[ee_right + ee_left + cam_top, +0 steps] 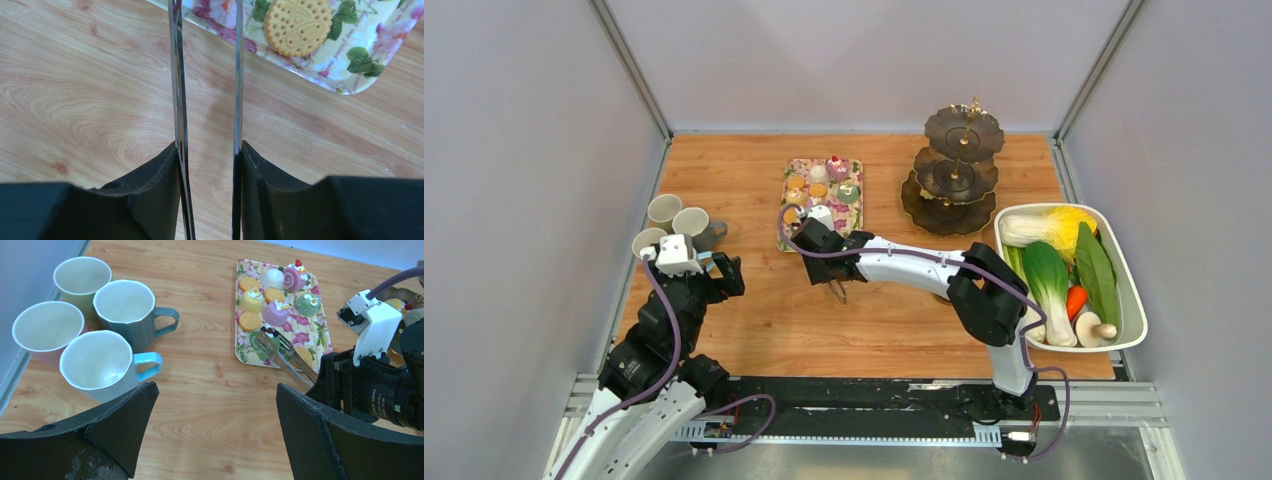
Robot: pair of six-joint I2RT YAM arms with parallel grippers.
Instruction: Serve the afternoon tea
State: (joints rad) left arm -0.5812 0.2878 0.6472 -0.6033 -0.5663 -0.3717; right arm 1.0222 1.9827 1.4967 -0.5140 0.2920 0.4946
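Several small colourful cakes [822,185] and biscuits sit on a floral tray [854,222] at the table's back centre. The dark three-tier stand [954,175] with a gold rod stands to its right, some cakes on its lowest tier. Four pastel mugs [674,222] cluster at the left, also in the left wrist view [125,302]. My right gripper [816,240] is shut on metal tongs [285,352], whose arms [177,75] stay apart with a green cake between their tips. Their tips reach the tray's near corner. My left gripper [216,390] is open and empty over bare wood beside the mugs. No coasters show.
A white tub [1136,300] of vegetables fills the right side of the table. Grey walls close in the left, back and right. A round biscuit [298,26] lies on the tray corner [360,60] just right of the tongs.
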